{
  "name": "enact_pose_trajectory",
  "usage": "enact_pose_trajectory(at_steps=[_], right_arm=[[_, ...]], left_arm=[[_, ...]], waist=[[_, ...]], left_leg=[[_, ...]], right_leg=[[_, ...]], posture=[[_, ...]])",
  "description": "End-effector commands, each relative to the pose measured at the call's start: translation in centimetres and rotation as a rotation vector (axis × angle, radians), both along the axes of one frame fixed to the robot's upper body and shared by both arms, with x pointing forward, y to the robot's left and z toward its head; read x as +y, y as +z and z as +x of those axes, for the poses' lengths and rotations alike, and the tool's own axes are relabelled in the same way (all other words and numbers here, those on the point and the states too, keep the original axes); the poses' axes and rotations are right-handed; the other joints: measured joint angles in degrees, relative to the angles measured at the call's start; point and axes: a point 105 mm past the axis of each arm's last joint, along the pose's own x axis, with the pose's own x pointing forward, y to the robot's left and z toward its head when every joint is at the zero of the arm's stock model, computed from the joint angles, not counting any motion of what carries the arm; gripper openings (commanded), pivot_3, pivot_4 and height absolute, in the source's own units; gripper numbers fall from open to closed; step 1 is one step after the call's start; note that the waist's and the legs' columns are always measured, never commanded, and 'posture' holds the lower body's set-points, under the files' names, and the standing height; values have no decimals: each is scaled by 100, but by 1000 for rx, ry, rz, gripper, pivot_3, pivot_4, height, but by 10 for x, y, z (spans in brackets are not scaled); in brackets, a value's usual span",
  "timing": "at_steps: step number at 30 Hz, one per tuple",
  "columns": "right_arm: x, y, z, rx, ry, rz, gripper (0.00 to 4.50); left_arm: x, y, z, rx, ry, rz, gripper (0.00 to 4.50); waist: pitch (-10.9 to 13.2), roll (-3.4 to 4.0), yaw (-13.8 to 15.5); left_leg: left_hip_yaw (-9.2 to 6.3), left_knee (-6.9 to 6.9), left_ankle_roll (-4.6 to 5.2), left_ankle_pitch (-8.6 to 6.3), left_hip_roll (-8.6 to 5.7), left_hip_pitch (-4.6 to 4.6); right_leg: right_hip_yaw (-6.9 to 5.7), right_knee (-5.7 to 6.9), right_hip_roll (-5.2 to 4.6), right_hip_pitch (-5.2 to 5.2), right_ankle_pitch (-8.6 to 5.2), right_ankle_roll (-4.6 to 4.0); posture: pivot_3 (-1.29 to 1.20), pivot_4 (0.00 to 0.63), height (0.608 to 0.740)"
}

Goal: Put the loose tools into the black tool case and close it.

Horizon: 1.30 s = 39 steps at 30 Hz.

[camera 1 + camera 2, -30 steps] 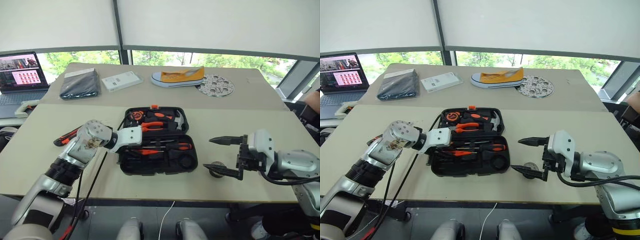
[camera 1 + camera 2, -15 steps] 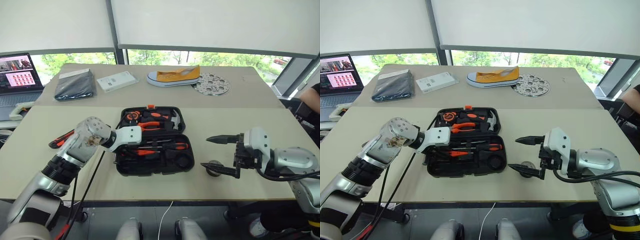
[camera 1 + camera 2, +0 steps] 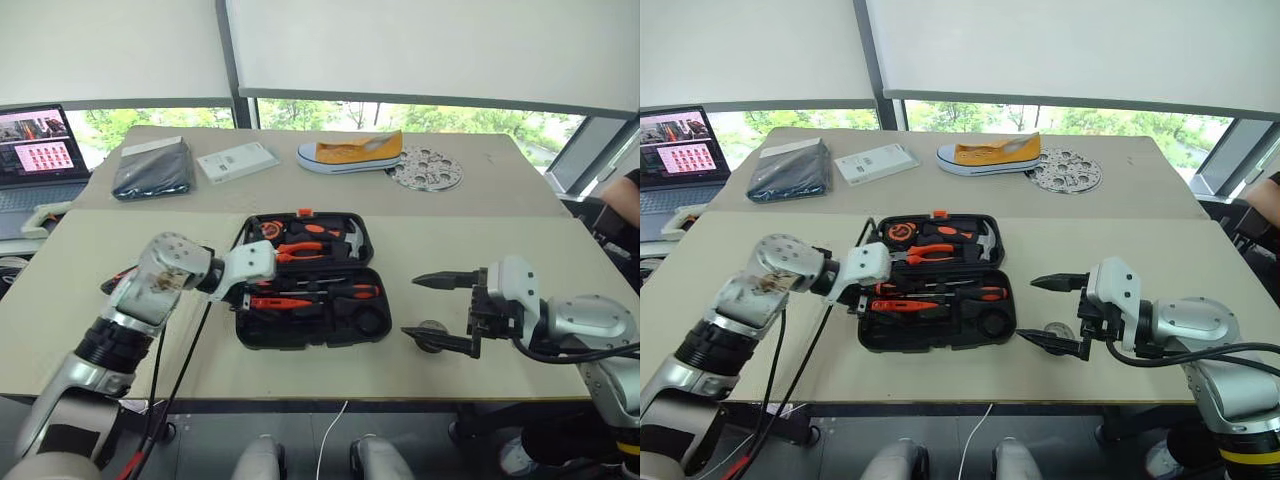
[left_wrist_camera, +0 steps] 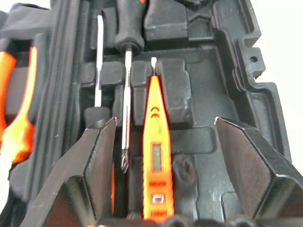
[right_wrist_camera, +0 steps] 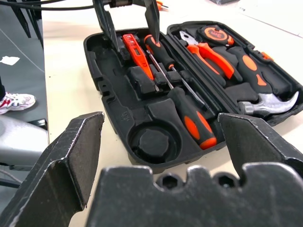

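Starting at your left: one orange-and-black knife-like tool [image 3: 120,281] waits outside, partly hidden behind the arm. Your left gripper [image 4: 165,161] hangs spread and empty over the orange tester [image 4: 157,161], seated in the open black tool case [image 3: 310,280] mid-table. The tape roll [image 3: 433,334] lies between your right gripper's [image 3: 432,310] spread, empty fingers.

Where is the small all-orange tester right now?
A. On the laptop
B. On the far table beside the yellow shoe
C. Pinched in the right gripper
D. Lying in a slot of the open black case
D: the orange tester lies in a moulded slot of the open black tool case, between the spread fingers of the left gripper, which hold nothing.
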Motion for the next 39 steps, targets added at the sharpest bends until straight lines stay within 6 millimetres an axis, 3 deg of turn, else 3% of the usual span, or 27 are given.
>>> enact_pose_trajectory(at_steps=[1, 5, 11, 18, 23, 30, 34, 39], right_arm=[[1, 8, -4, -20, 18, 4, 4500], [3, 7, -3, -21, 21, 14, 4500], [3, 5, -2, -20, 12, 29, 4500], [0, -1, -4, -2, -15, 40, 4500], [-2, -5, -4, 9, -26, 42, 4500], [-5, -9, -5, 18, -29, 44, 4500], [-4, -9, -4, 16, -24, 45, 4500], [-1, -3, -3, -23, -1, 76, 4500]], left_arm=[[1, 12, 1, -29, -4, -138, 3328], [5, 2, 7, -20, 28, -295, 2117], [6, -26, 9, 6, 51, -304, 35], [7, -53, 7, 24, 63, -214, 35], [10, -59, 12, 41, 130, -196, 35], [19, -73, 3, 147, 162, -108, 35], [16, -66, 5, 124, 186, -141, 35], [18, -23, 11, -32, 182, -373, 35]], waist=[[0, 0, 1], [0, 0, 9], [0, 0, 9], [-1, 2, 38], [-14, 23, 38], [-25, 33, 9], [-30, 39, -12], [-28, 36, -24]], left_leg=[[0, 0, 0, 0, 0, -1], [0, 9, 0, 0, 0, -1], [0, 17, 0, 0, 0, -7], [0, 22, 0, 0, -1, -4], [4, 22, 0, 0, -1, 14], [8, 22, 0, 0, 1, 29], [8, 20, 0, 0, 2, 31], [9, 20, 0, 0, 3, 25]], right_leg=[[0, 0, 0, 0, 0, 0], [-1, 3, 0, 2, 2, 3], [0, 3, 0, 1, 7, 6], [1, 2, -2, 7, 9, 10], [6, 4, -2, 18, 12, 11], [11, 8, 1, 24, 12, 9], [12, 9, 3, 24, 12, 8], [13, 8, 3, 18, 12, 8]], posture=[[0, 150, 740], [0, 150, 740], [0, 150, 740], [0, 150, 740], [0, 150, 740], [0, 150, 740], [0, 150, 740], [0, 150, 740]])
